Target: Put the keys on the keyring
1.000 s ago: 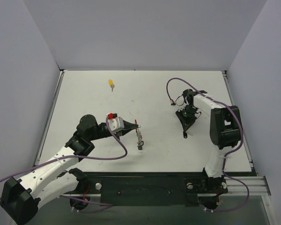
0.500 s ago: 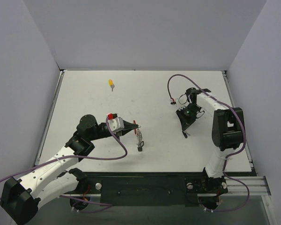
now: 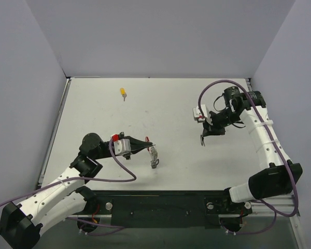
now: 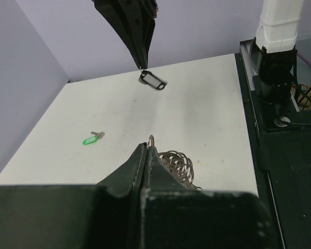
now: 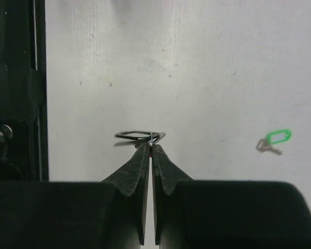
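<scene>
L fingers (image 4: 144, 158) pinched shut on the keyring (image 4: 175, 163) wire, R fingers (image 5: 143, 158) clamped on black key (image 5: 140, 136), prob. held off the desk (image 3: 93, 114); green key (image 5: 273, 138) and yellow key (image 3: 123, 92) lie loose.

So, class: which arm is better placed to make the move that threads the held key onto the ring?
Probably right: the right gripper pinches the black key above the table, free to travel, while the left gripper is shut on the keyring, holding it high as the target.
</scene>
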Available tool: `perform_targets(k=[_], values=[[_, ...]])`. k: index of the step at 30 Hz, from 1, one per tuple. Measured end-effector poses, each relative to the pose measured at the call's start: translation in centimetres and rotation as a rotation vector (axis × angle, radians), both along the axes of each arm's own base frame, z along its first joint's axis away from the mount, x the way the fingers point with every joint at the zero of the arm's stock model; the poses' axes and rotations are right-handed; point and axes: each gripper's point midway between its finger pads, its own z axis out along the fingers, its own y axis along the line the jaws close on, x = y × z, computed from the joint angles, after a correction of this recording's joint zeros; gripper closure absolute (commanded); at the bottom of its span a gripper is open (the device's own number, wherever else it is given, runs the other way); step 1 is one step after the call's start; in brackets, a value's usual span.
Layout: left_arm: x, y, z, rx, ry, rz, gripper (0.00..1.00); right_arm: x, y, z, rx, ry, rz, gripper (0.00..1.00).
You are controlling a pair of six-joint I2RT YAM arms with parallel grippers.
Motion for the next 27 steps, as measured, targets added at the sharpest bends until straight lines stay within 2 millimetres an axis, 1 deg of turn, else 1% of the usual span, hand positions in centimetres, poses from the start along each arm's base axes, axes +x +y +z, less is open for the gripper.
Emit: perform_targets(k=[1,3,7,10,12,18,22,27], values=[[-0.3,0.0,0.3,-0.012,-0.007,-0.011,1.0,-0.1,0.4,0.7,0.01,-0.046,0.06,1.0],[-0.8,0.0,0.8,-0.041,-0.021,-0.034,1.0,-0.5,0.9,1.3,0.016,-0.113,0.152,1.0],[-1.9,-0.2,2.0,-0.089,-0.032,-0.085,1.0,-2.3,2.9,2.3,0.032,-0.2,0.329,1.0],[-2.9,-0.7,2.7,-0.113,-0.044,-0.13,1.0,-3.7,4.1,3.1,0.063,-0.232,0.405,1.0],[-3.3,-1.0,2.7,-0.116,-0.04,-0.153,1.0,-4.3,4.6,3.5,0.08,-0.244,0.432,1.0],[-4.3,-2.8,1.2,-0.084,-0.014,-0.197,1.0,-5.6,5.9,4.2,0.122,-0.244,0.48,1.0],[-5.0,-4.3,-0.3,-0.047,-0.028,-0.207,1.0,-6.1,6.7,5.2,0.154,-0.239,0.481,1.0],[-4.6,-5.5,-1.7,-0.011,-0.041,-0.174,1.0,-6.7,7.4,5.9,0.182,-0.213,0.466,1.0]])
